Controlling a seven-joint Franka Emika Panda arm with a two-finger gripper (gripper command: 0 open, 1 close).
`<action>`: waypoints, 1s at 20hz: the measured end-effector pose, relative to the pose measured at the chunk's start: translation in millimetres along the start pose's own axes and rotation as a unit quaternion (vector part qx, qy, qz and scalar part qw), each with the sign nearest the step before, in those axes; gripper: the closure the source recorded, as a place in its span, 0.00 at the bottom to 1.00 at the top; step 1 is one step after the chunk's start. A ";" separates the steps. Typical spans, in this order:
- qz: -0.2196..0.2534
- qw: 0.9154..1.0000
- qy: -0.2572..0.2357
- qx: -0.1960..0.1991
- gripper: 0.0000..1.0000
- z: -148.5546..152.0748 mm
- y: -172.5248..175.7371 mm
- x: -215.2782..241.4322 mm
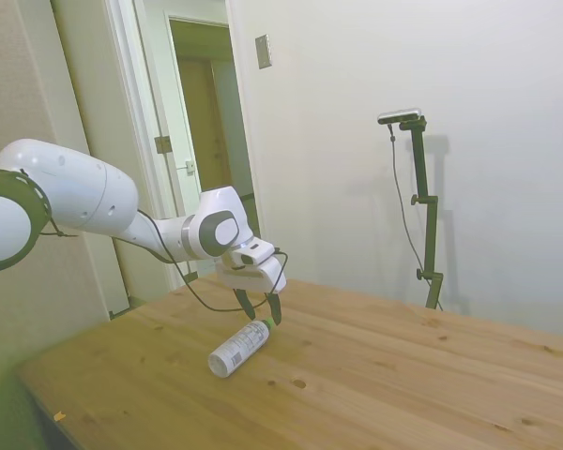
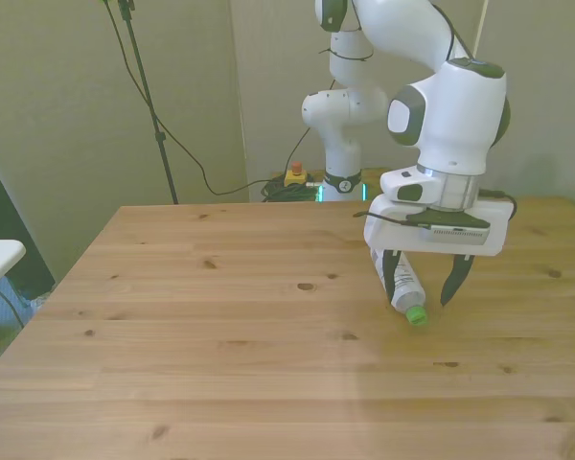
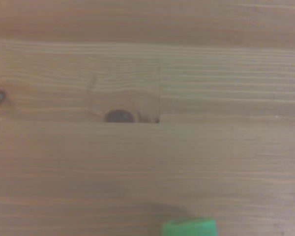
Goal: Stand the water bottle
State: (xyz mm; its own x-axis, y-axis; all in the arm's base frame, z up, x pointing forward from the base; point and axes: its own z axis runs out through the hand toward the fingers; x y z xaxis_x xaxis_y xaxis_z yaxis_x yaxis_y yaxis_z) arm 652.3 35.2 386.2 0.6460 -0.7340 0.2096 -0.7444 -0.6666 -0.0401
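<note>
The wooden table [image 2: 220, 364] carries one thing, toward the front view's right edge. The white arm [image 2: 450, 105] bends down over it, its gripper [image 2: 423, 284] pointing at the boards with fingers spread wide. The water bottle [image 2: 397, 276] lies on its side between those fingers, green cap [image 2: 417, 314] toward the near edge.

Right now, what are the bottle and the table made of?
The water bottle looks like white plastic: opaque, smooth body with a white printed label, probably paper or film. Its green cap looks like matte plastic. The table looks like pale wood, likely pine: grain lines, plank seams and dark knots show.
</note>
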 end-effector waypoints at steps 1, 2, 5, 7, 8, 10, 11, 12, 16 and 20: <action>0.001 1.000 -0.001 -0.003 0.00 4.7 0.0 0.0; 0.001 1.000 -0.002 -0.006 1.00 8.9 -0.1 -0.4; 0.004 1.000 -0.003 -0.010 1.00 16.5 -0.6 -1.5; 0.007 1.000 -0.001 -0.010 1.00 17.9 0.4 0.3; 0.009 1.000 -0.001 -0.010 1.00 18.1 1.3 1.6; 0.011 1.000 0.001 -0.010 1.00 19.2 3.0 4.2; 0.012 1.000 0.001 -0.010 1.00 20.5 3.6 5.1; 0.013 1.000 0.001 -0.010 1.00 22.1 3.9 5.5; 0.013 1.000 0.002 -0.009 1.00 26.7 3.7 5.7; 0.015 1.000 -0.001 -0.009 1.00 28.5 4.0 5.2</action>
State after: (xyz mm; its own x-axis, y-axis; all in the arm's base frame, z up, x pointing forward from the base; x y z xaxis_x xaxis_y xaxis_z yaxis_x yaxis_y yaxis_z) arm 657.6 25.0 359.2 0.6237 -0.7538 0.2070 -0.7662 -0.6420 -0.0289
